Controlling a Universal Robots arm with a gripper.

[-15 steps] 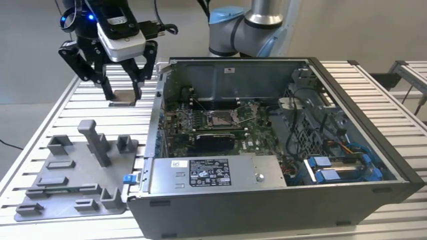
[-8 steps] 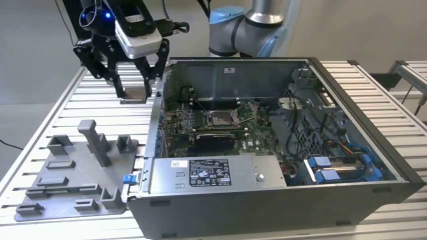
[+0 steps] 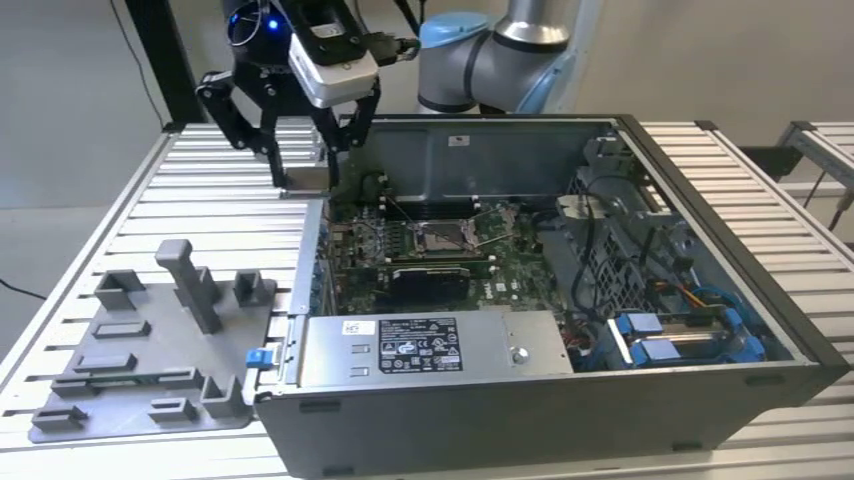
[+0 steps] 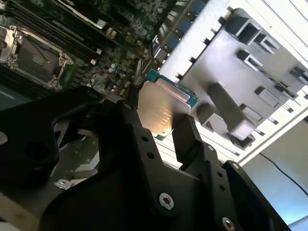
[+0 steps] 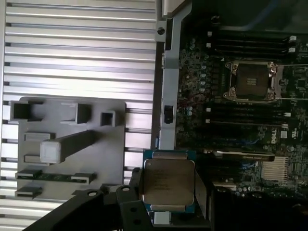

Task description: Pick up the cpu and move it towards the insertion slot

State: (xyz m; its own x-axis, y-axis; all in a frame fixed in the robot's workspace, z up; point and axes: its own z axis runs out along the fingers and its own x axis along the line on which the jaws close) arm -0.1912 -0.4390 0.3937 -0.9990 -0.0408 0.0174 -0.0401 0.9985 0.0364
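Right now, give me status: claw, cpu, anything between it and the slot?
Claw shut on the cpu, held aloft. Cpu over the case wall, short of the insertion slot. Slot bare; nothing seen in the way.

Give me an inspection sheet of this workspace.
Surface: slatted metal table carrying an open computer case and a grey fixture tray.
Job's things: cpu held off the table, apart from the insertion slot on the motherboard inside the case.
Clutter: nothing seen.
Grippers: gripper shut on the cpu.
Cables: black cable beyond the table at the exterior view's left; wires inside the case.
Surroundings: another slatted table at the exterior view's right.
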